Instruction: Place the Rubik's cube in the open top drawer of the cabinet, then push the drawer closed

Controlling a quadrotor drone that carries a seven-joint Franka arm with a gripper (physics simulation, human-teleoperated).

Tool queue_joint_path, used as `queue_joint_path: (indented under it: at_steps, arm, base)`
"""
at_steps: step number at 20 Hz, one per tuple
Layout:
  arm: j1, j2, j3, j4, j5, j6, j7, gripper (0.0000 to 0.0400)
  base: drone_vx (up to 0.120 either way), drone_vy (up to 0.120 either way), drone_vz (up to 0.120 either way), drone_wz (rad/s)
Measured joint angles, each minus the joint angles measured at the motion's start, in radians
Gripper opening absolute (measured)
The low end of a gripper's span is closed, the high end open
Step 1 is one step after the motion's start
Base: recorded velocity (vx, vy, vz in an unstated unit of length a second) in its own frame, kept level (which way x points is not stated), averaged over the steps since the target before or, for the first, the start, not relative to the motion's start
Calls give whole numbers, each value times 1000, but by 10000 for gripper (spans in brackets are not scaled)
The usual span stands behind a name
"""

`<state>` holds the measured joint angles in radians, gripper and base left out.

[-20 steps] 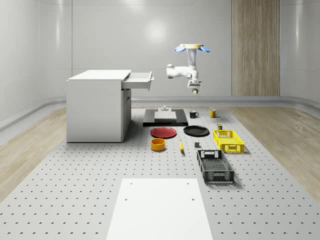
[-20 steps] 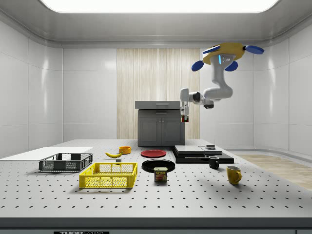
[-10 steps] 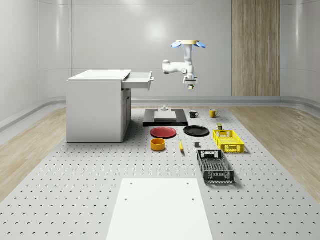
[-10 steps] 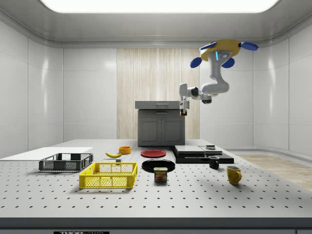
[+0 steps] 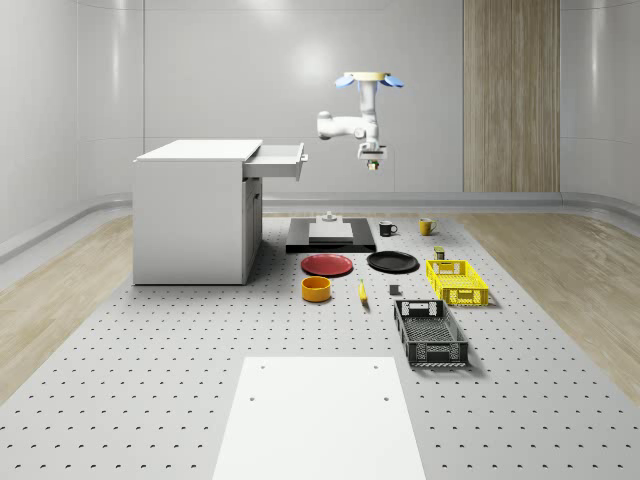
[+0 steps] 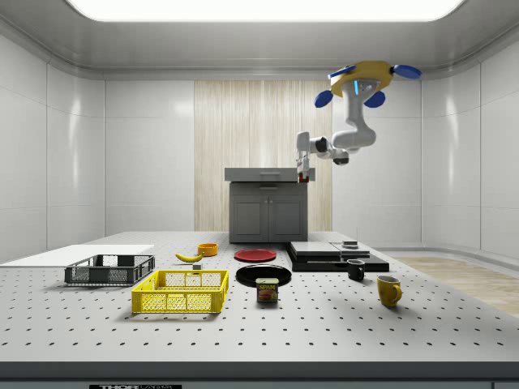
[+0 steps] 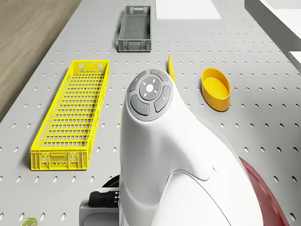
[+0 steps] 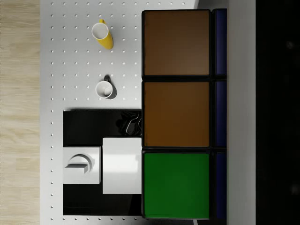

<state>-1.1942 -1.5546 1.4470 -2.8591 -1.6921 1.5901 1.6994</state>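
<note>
From my station I can make out very little lettering. In the side view the small can [image 6: 267, 290] on the table, just in front of the black plate [image 6: 263, 275], carries a label that looks like "SPAM", though I can't be sure at this distance. A strip [image 6: 135, 386] on the table's front edge bears letters I cannot read.
</note>
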Motion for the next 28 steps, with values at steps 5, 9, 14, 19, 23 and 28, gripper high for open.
queue_joint_path:
  at_steps: [5,9,14,19,23,28]
  arm:
    - [-1,-6,1,0,2,5,1,325]
    - [-1,-10,1,0,4,9,1,325]
    - [-2,-14,2,0,6,13,1,325]
    - [-2,-18,2,0,7,17,2,325]
    - [-3,-21,2,0,8,20,2,325]
    - [-3,-24,3,1,9,23,2,325]
  base:
    - [0,-120,120,0]
    - [0,-120,120,0]
    - [0,-120,120,0]
    - [0,-120,120,0]
    - [0,-90,120,0]
    - [0,-120,0,0]
